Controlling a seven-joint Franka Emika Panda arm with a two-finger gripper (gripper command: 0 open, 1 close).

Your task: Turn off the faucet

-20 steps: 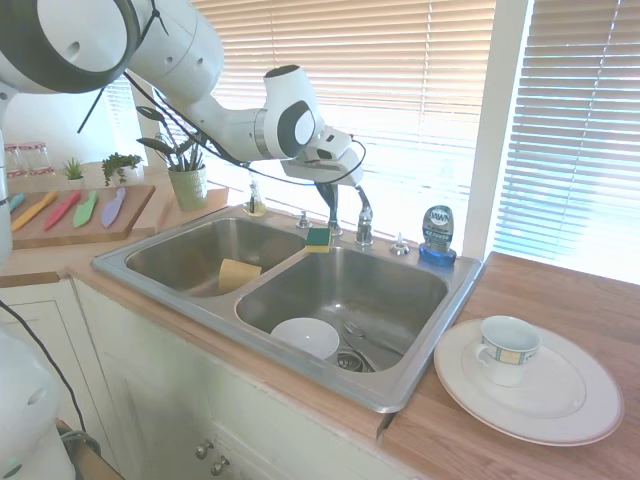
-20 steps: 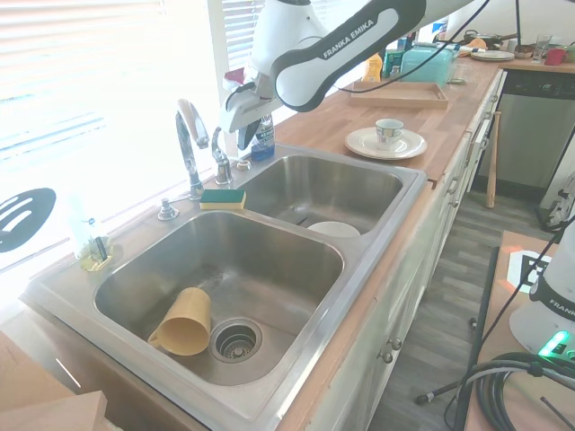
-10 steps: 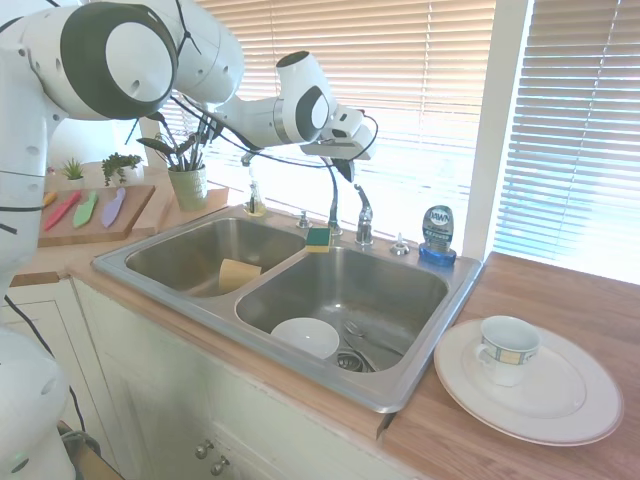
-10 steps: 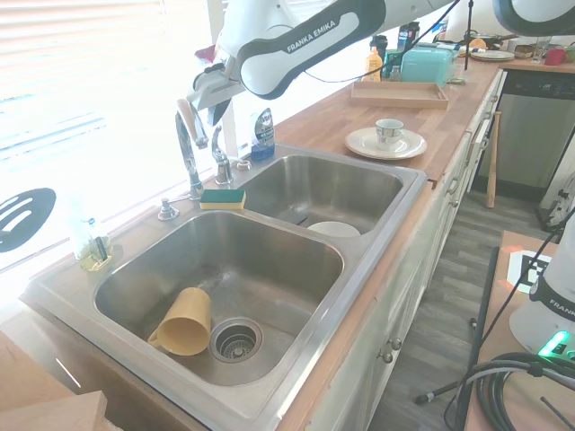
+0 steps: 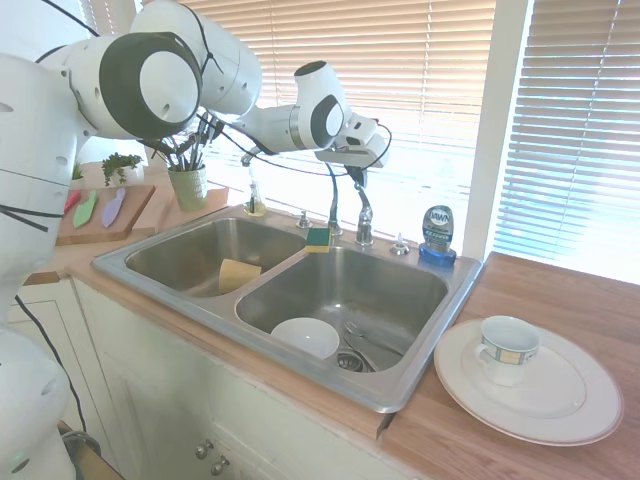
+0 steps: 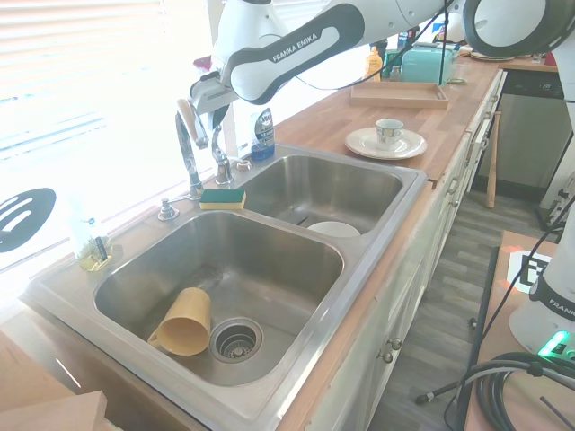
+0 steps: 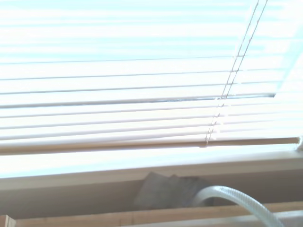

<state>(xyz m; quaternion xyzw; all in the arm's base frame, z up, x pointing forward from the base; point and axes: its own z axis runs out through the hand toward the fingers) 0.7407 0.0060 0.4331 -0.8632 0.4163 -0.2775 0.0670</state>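
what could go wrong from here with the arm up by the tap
The tool hangs just above the faucet handle, so a slightly off descent could miss the short lever or slide off its shiny surface. The soap bottle and sponge sit close by on the sink rim and could get knocked in. The blinds behind are close to the wrist.

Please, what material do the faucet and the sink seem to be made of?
The faucet looks like polished chrome metal: it shines with mirror-like highlights. The sink looks like brushed stainless steel: grey, with a duller satin sheen and soft reflections.
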